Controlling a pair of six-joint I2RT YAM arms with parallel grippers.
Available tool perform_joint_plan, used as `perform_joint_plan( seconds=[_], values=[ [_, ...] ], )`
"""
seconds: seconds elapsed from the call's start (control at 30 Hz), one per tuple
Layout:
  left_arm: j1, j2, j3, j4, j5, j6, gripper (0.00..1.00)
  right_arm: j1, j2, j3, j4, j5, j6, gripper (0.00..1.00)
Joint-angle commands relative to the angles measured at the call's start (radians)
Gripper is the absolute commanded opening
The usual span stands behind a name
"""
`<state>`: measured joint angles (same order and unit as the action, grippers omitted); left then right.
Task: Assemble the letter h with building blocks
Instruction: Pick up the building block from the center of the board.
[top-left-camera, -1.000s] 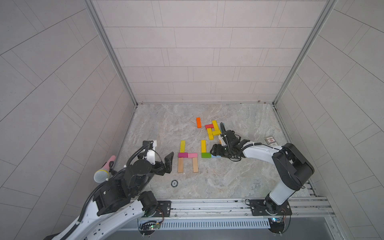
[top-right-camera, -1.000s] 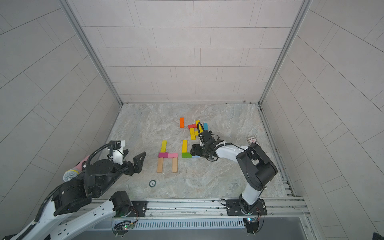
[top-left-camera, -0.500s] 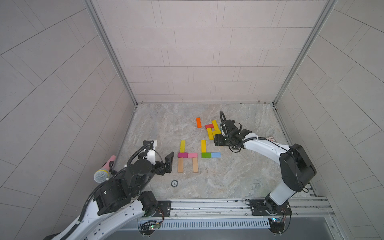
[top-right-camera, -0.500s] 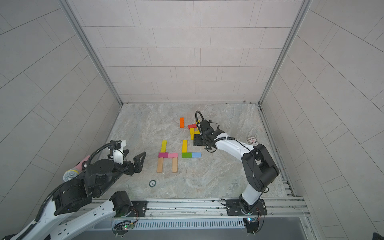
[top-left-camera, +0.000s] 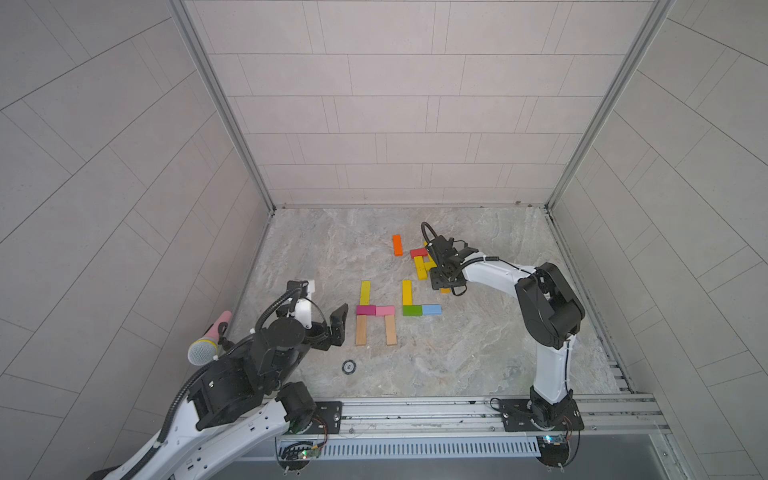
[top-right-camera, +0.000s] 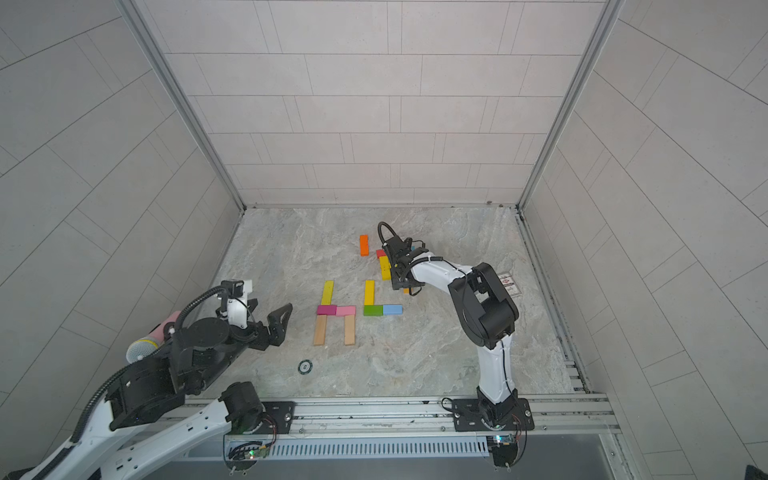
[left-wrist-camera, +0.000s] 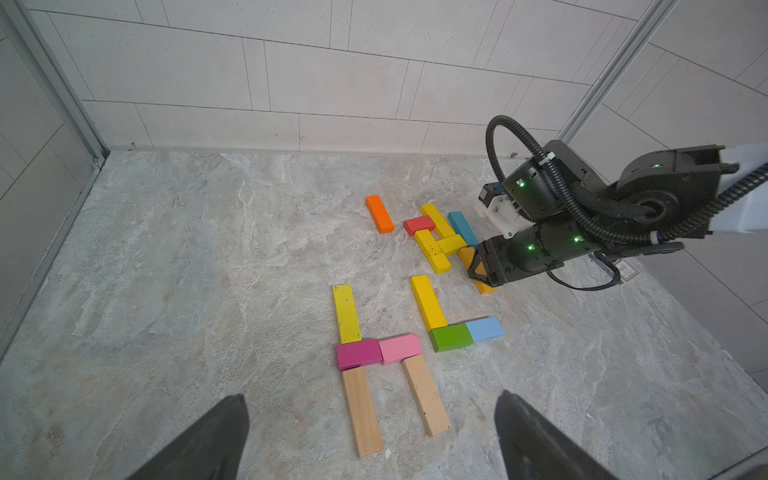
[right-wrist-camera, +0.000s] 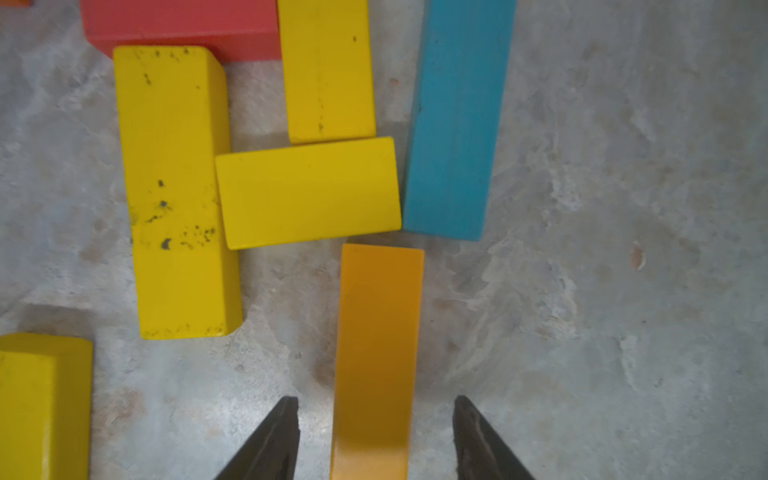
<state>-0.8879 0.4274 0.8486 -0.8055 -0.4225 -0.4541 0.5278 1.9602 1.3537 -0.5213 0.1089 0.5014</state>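
With the right gripper straddles the amber long block, jaws apart, a gap on either side, nothing clamped, likely for a clean pinch across its width. Lies at 1 o'clock of the green block and light blue block, probably meant as the second h's leg. Holds the left gripper spread wide and empty at 9 o'clock of the finished h. Grey marbled tabletop, pale tiled walls around.

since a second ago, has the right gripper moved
Yes. The right gripper was beside the green block; it now sits farther back, by the yellow blocks.
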Motion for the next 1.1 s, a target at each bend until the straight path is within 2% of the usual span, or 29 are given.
perform_joint_plan(
  seconds=[0.0,0.13,0.27,0.6,0.77,0.87,1.07],
  values=[
    [0.005,0.006,-0.009,0.0,-0.005,0.003,1.0,-0.005,0.02,0.024,-0.036,0.025,-0.011,0.56],
    [0.006,0.006,-0.01,0.0,-0.005,0.003,1.0,-0.005,0.044,0.025,-0.031,0.015,0.0,0.5],
    [0.006,0.002,-0.009,0.002,-0.002,0.003,1.0,-0.007,0.065,0.022,-0.028,0.013,0.008,0.5],
    [0.006,0.004,-0.01,0.003,0.007,0.002,1.0,-0.02,0.035,-0.001,-0.01,0.031,0.022,0.28],
    [0.007,0.003,-0.009,0.003,0.009,0.003,1.0,-0.018,-0.048,-0.007,-0.018,0.048,0.032,0.21],
    [0.007,-0.004,-0.008,0.002,0.009,0.003,1.0,0.002,-0.123,-0.032,-0.036,0.048,0.062,0.21],
    [0.007,-0.044,-0.011,0.008,0.013,-0.001,1.0,0.13,-0.307,-0.145,-0.09,0.04,0.161,0.21]
  ],
)
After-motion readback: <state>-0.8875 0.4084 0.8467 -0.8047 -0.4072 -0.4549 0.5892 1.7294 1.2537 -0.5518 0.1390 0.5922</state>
